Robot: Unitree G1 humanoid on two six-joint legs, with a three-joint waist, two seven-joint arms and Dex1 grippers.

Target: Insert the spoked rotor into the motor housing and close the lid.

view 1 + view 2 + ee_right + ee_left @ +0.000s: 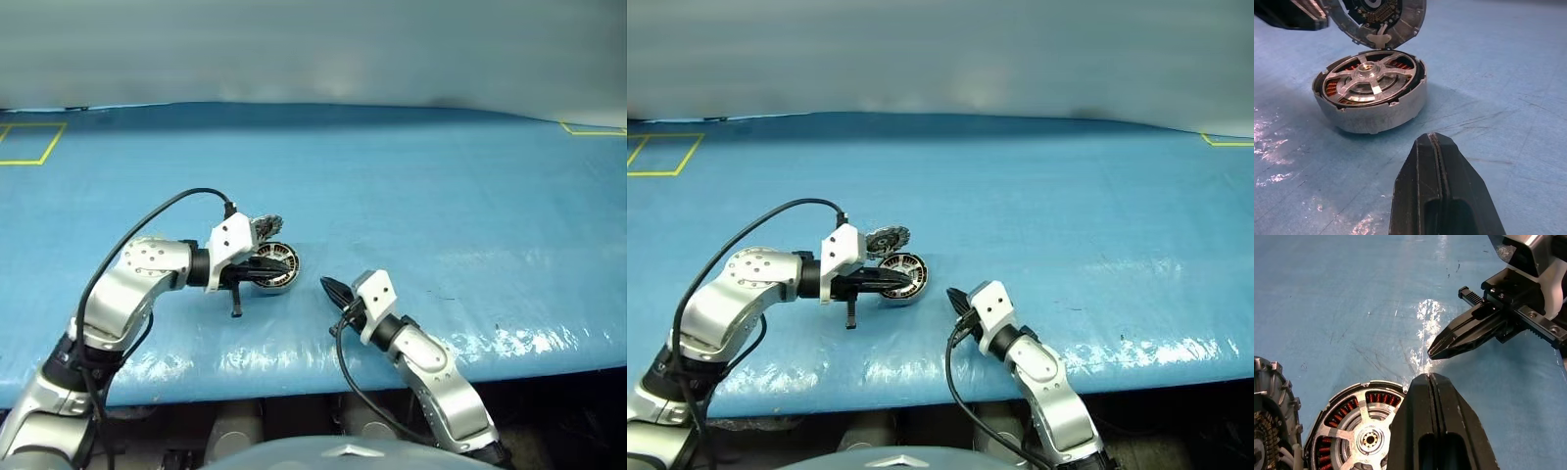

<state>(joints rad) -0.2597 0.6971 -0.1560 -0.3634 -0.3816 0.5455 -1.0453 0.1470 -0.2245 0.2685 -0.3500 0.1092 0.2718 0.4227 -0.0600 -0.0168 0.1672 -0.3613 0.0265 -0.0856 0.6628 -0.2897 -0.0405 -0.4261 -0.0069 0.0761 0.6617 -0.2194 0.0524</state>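
Silver-spoked rotor [1370, 81] seated in motor housing [1374, 110]; lid [1396, 27] tilted open at twelve o'clock. Left gripper [263, 265] over housing, right gripper [331, 288] at four o'clock, both closed empty.

A wide blue table covering [411, 176] spreads across the whole work surface, slightly wrinkled and scuffed, with glossy patches of reflected light along its near edge. Yellow tape outlines [29, 144] mark a rectangle at the far left corner, and another yellow corner mark [593, 128] sits at the far right. A pale grey wall [313, 49] rises behind.
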